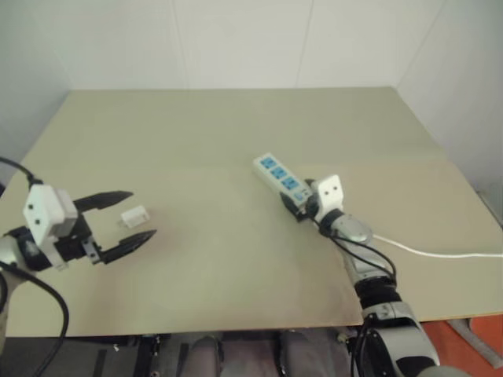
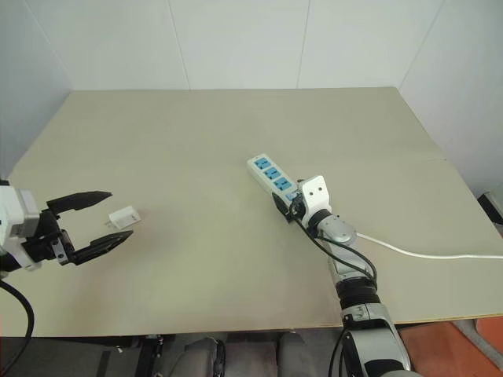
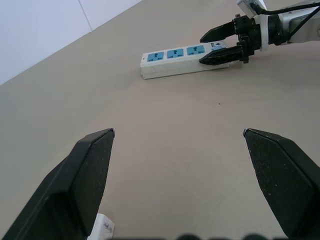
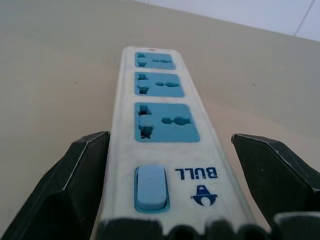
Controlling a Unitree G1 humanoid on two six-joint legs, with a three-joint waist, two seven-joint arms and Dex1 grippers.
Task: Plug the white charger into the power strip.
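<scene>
Right gripper [image 2: 288, 206] straddles the switch end of the power strip [image 2: 271, 176], jaws apart, at center-surface [image 2: 236, 126]. At nine o'clock, left gripper [image 2: 106, 218], jaws wide apart, hovers well above the white charger [image 2: 123, 216].

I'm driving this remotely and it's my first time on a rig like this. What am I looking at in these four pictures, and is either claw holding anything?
The two wide pictures come from the robot's head, looking down over a tan table. The two close-ups come from cameras on each wrist, looking out between that claw's own black fingers.

The left gripper is open, its fingers well above the white charger lying on the table; it is not closed on it.

The right gripper is open around the switch end of the power strip, with a finger on each side. The strip lies flat, three blue sockets empty, its white cable trailing off to the right.

Neither gripper holds anything.
</scene>
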